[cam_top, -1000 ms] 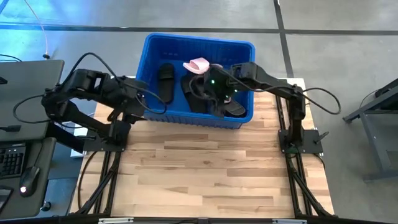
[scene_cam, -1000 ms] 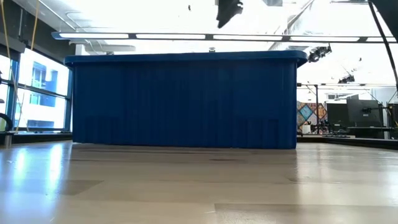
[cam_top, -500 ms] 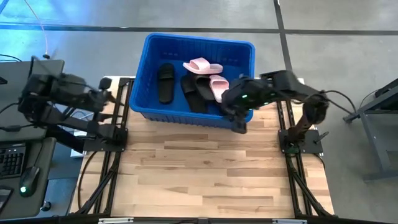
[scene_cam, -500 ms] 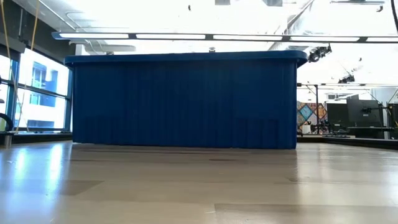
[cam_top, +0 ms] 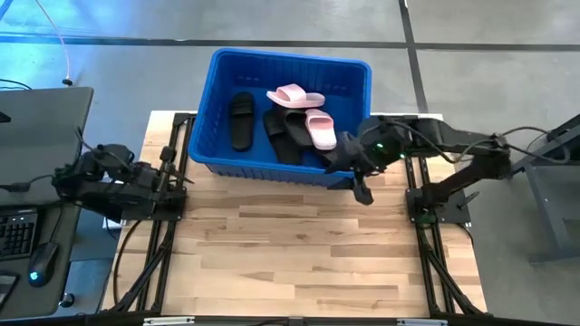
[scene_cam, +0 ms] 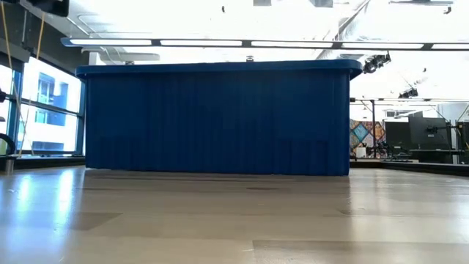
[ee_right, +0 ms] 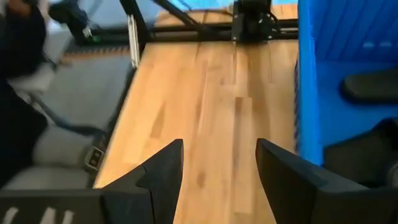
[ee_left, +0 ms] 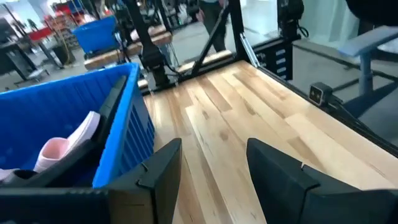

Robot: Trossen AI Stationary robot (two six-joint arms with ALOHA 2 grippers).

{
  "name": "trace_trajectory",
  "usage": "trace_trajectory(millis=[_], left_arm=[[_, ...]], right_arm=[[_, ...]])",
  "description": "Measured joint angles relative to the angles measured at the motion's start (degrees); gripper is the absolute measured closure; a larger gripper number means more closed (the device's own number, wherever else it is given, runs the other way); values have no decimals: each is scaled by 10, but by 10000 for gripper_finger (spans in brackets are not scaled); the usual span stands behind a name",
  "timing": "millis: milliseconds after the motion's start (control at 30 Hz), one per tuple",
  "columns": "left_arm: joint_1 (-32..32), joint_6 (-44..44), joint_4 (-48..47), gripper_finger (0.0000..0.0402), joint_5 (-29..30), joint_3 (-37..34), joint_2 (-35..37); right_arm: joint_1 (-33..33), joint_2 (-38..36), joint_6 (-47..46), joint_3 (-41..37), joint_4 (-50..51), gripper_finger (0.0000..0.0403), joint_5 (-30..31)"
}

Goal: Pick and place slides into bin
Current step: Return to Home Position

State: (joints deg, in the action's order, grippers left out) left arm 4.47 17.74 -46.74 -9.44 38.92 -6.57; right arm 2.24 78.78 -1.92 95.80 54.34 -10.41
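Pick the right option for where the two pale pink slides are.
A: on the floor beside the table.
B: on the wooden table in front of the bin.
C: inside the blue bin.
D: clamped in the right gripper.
C: the high view shows both pink slides lying inside the blue bin among black slides, while the right gripper and left gripper are open and empty.

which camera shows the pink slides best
The high view: both pink slides lie in plain sight in the bin. The left wrist view catches part of one over the rim. The low view shows only the bin's wall; the right wrist view shows none clearly.
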Motion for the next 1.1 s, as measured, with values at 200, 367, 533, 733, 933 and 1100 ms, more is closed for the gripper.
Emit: trace_trajectory(millis=[200, 367, 533, 733, 933, 1100], left_arm=[[0, -1, 7, 229, 1, -43, 62], [0, -1, 43, 229, 11, -61, 56], [0, -1, 104, 229, -3, -92, 58], [0, -2, 164, 229, -6, -124, 57], [0, -3, 241, 229, -6, -175, 57], [0, -16, 287, 229, -11, -210, 57]], right_arm=[[27, -167, -45, -258, -212, 211, 12], [51, -299, -80, -482, -395, 215, 29], [67, -403, -86, -644, -552, 211, 28], [80, -495, -82, -726, -584, 213, 28], [81, -545, -58, -769, -606, 215, 33], [82, -560, -56, -812, -645, 211, 33]])
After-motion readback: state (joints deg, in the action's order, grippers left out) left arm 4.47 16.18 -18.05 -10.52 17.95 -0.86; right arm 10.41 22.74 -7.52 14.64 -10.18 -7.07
